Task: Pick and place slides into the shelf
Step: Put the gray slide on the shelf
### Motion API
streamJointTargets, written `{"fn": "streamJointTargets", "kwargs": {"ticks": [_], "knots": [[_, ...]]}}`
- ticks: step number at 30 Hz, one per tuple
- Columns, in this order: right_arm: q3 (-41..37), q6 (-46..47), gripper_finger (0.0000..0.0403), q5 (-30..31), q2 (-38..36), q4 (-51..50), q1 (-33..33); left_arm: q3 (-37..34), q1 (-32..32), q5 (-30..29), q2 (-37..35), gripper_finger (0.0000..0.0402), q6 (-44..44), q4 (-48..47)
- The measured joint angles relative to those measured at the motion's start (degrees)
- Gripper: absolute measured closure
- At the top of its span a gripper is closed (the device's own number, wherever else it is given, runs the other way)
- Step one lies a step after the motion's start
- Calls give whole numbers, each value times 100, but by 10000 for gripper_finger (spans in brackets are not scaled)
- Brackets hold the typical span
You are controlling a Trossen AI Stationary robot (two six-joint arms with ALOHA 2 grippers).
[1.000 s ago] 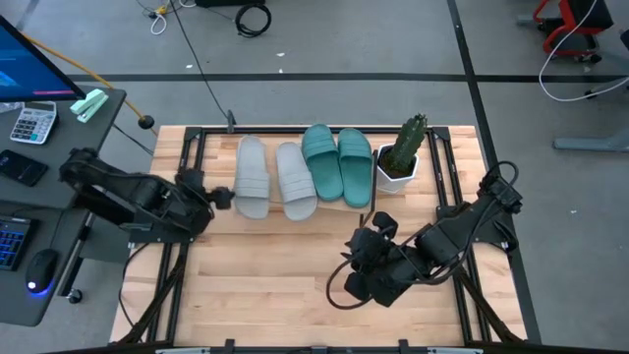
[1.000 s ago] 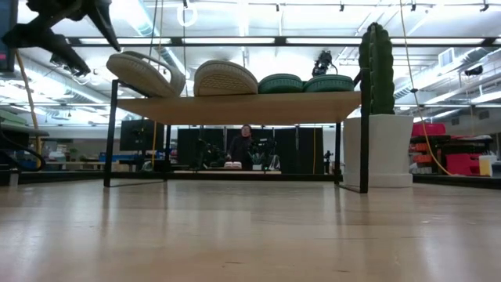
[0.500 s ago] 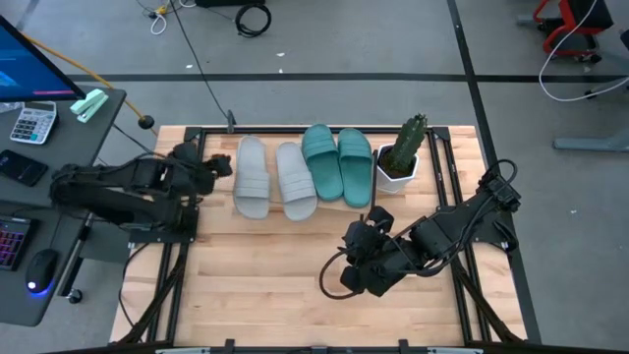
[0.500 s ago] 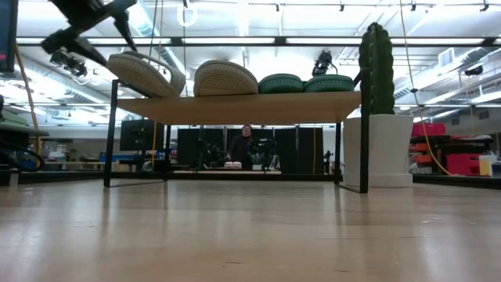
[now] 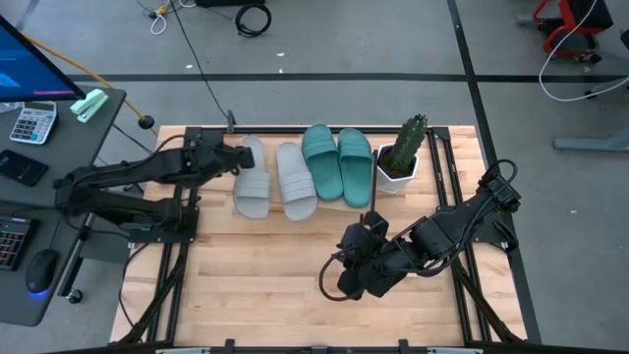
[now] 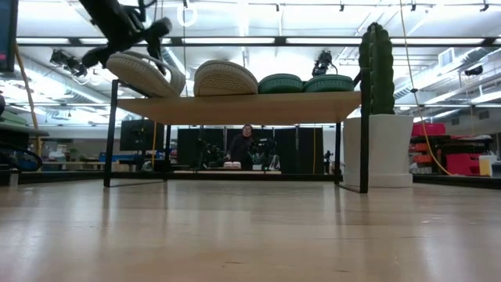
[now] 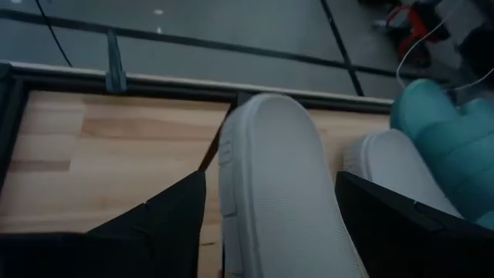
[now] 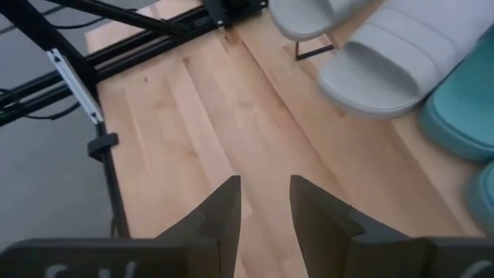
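On the shelf (image 6: 235, 106), left gripper (image 5: 236, 157) straddles a grey slide (image 5: 252, 179).

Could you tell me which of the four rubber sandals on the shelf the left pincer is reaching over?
The outermost light grey rubber sandal, farthest from the green cactus; the left pincer straddles it, fingers open.

No text, label, brand, number or sign could be read on anything in view.
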Motion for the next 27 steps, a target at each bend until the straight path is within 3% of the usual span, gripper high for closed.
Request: {"fn": "streamJointTargets", "kwargs": {"ticks": [8, 12, 27], "knots": [[0, 142, 284, -73, 0, 142, 15, 0, 149, 236, 359, 113, 504, 500], [0, 153, 284, -73, 0, 208, 17, 0, 203, 305, 387, 133, 559, 558], [0, 144, 284, -51, 0, 219, 17, 0, 311, 369, 389, 325, 723, 729]]}}
